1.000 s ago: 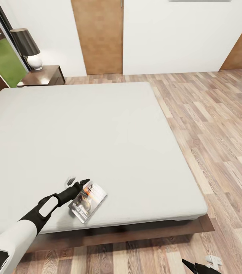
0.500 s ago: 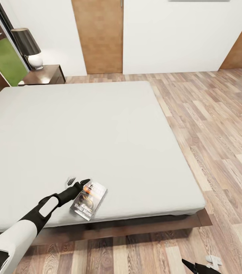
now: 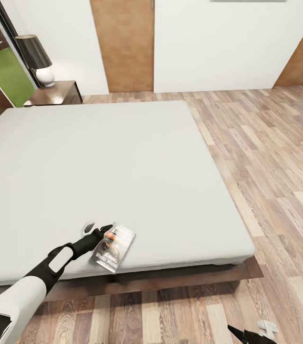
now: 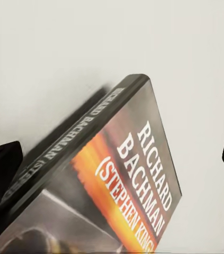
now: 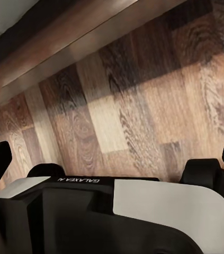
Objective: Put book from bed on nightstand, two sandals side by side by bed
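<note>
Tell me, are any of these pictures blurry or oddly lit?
Head view: sharp and evenly bright, the book casting little shadow on the bed. Left wrist view: the cover's near end goes soft and blurred, the lettering crisp. Right wrist view: dim, with a pale light patch on the floor.

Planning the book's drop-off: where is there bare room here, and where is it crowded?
The nightstand has bare top in front of the lamp, which crowds its back. The bed is bare beyond the book and left tool at its near edge.
</note>
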Controlling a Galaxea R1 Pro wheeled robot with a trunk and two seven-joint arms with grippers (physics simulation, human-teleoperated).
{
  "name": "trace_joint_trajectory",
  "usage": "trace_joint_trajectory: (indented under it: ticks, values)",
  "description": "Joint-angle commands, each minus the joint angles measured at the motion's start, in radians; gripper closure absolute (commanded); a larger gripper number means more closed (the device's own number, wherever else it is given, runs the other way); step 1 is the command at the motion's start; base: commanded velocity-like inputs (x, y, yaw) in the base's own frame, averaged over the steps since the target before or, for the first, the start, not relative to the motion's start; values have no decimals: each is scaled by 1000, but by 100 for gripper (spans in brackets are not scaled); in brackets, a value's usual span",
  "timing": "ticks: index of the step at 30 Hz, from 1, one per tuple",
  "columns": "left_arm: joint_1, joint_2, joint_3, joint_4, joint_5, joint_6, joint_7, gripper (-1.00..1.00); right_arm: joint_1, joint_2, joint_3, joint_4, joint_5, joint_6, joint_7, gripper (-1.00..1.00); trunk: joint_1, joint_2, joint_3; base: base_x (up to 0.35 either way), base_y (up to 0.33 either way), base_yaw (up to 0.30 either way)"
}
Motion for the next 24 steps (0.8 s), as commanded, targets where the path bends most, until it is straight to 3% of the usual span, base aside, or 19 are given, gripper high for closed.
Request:
trace_joint_trajectory:
  ticks: [1, 24]
  values:
    - [0, 1, -6, 1, 3, 5, 1, -100, 0, -1, 6, 1, -10, -2, 2, -100, 0, 0, -1, -50, 0, 0]
    - [0, 1, -7, 1, 3, 5, 2, -100, -1, -1, 7, 1, -11, -2, 3, -100, 0, 0, -1, -5, 0, 0]
